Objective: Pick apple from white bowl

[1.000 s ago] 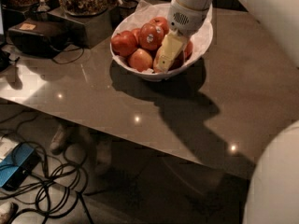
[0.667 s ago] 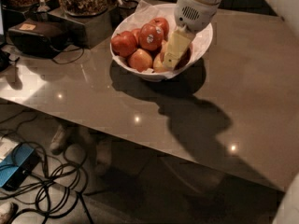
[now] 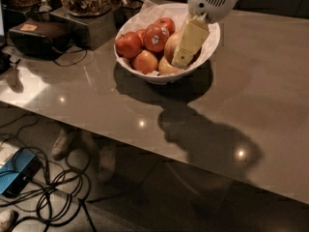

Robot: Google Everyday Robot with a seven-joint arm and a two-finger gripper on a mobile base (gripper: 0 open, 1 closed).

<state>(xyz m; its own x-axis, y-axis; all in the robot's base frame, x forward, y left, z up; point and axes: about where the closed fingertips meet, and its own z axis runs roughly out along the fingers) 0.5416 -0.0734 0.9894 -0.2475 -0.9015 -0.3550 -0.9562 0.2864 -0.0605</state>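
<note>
Robot's hand (image 3: 184, 57) reaches down from upper right into the white bowl (image 3: 159, 76) on the counter (image 3: 260, 81), its cream-colored tip lying against the right side of the apple (image 3: 171, 43). Whether the hand is wide, narrow or gripping: can't tell from this angle. The apple, golden-yellow w/ a red-orange blush, sits in the bowl's right half, partly hidden behind the hand. To its left are red apples (image 3: 157, 36) w/ white stickers, and a smaller pale apple (image 3: 145, 62) lies toward the front. Crinkled white paper (image 3: 147, 11) lines the bowl and sticks up at the back rim. A black box (image 3: 38, 35) sits at the counter's far left; cables (image 3: 48, 197) snake across the floor below.
</note>
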